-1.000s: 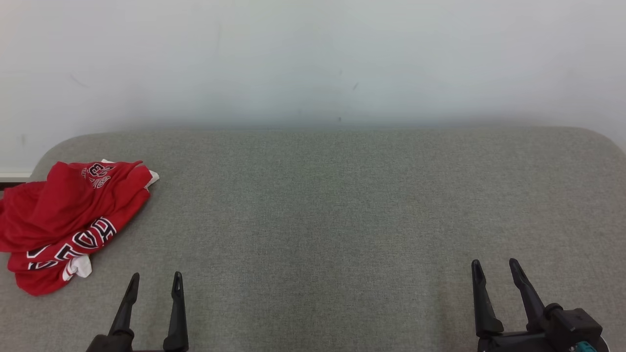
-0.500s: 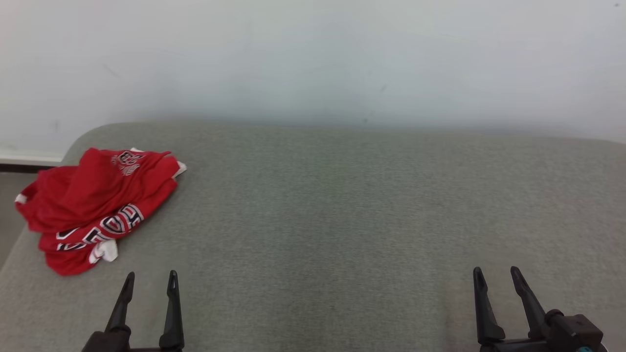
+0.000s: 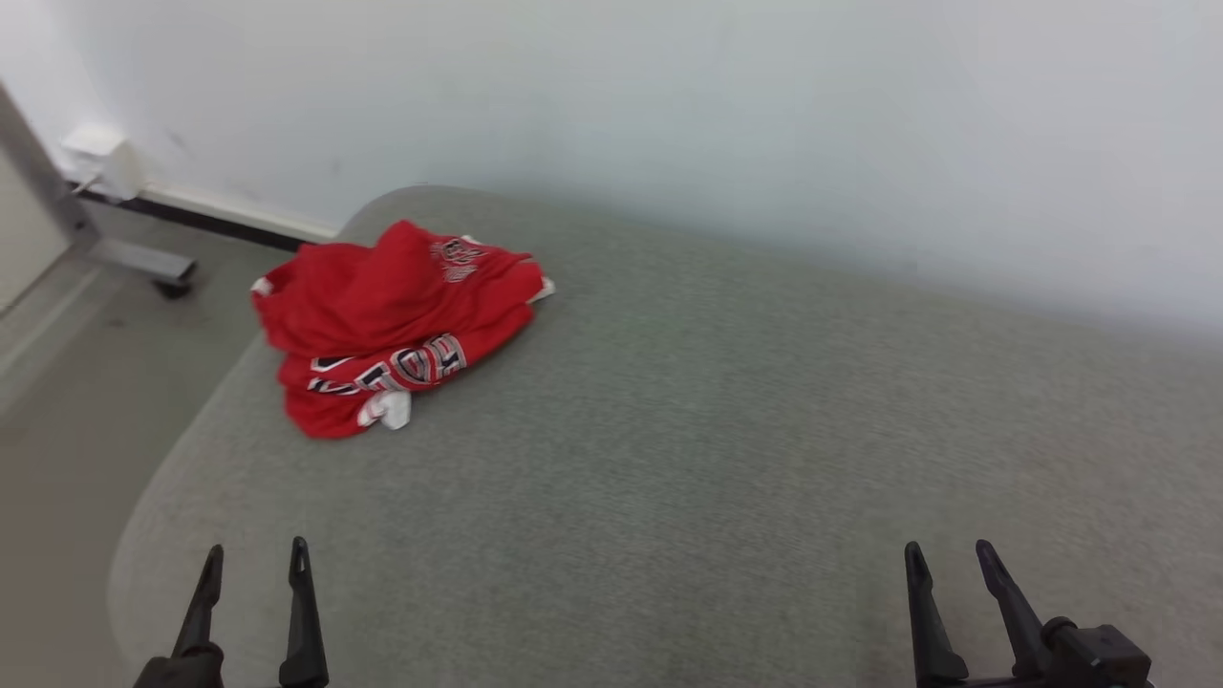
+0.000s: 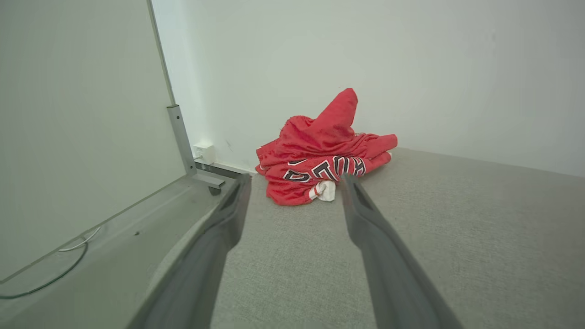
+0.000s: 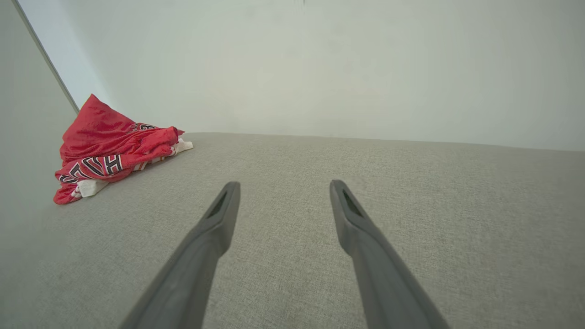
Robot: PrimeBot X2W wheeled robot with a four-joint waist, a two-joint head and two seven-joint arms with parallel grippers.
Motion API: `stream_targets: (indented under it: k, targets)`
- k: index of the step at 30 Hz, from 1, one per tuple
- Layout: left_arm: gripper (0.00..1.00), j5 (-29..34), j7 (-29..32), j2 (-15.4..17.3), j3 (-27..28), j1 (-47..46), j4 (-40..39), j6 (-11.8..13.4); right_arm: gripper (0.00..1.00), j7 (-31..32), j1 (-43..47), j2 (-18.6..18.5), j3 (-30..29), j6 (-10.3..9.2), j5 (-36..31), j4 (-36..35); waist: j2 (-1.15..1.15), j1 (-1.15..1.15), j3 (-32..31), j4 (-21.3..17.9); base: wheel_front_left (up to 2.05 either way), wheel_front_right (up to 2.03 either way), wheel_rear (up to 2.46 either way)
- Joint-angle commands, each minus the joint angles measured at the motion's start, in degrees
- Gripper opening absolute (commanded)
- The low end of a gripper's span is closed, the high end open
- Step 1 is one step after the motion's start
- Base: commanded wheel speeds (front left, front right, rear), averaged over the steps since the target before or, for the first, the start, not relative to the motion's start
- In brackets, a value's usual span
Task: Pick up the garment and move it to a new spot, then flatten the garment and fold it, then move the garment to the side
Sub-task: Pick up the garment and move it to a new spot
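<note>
Head view, far left: floor drops away beyond the surface edge.
Left jaws: spread wide, empty, well short of the heap, which they frame in the left wrist view.
Garment: red garment crumpled at the surface's far-left corner, one fold peaking up.
Right jaws: spread wide, empty, well apart from the cloth.
Step in hand: the reach to pick up. Best to pinch the raised fold, not the flat cloth, and draw it inward, away from the edge.

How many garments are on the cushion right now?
1. A crumpled red jersey lies near the far left corner of the grey cushion; another piece could be hidden in its folds.
</note>
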Motion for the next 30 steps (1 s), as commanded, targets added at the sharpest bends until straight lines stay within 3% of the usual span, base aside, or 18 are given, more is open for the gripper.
stream_targets:
  k: [1, 16, 20, 26, 30]
  targets:
    - [1.0, 0.02, -0.2, 0.14, 0.43, 0.94, -0.19, 0.46, 1.0, -0.2, -0.02, 0.04, 0.44, -0.12, -0.25, 0.13, 0.0, 0.0, -0.35, 6.96, 0.0, 0.0, 0.0]
    - [1.0, -0.59, -0.2, -0.86, 4.87, 5.6, -5.34, 3.9, 1.0, 0.67, -5.21, -1.05, 6.4, -0.12, -0.07, 1.77, 0.0, 0.0, 1.99, 9.9, 0.0, 0.0, 0.0]
    - [1.0, -0.88, -0.2, -1.09, 5.07, 4.83, -5.29, 3.7, 1.0, 0.38, -5.65, -1.57, 6.26, -0.12, 0.08, 2.34, 0.0, 0.0, 2.23, 9.78, 0.0, 0.0, 0.0]
    - [1.0, -1.08, -0.2, 0.45, 3.93, -1.79, -2.6, 1.36, 1.0, -0.33, -3.76, -1.84, 2.75, -0.12, -1.17, 1.66, 0.0, 0.0, 2.66, 8.94, 0.0, 0.0, 0.0]
    - [1.0, -2.4, 0.24, 3.32, 4.5, -11.2, 0.26, -0.1, 1.0, 0.14, -4.17, -2.39, 0.76, -0.12, -2.64, -0.38, 0.0, 0.0, 5.78, 3.87, 0.0, 0.0, 0.0]
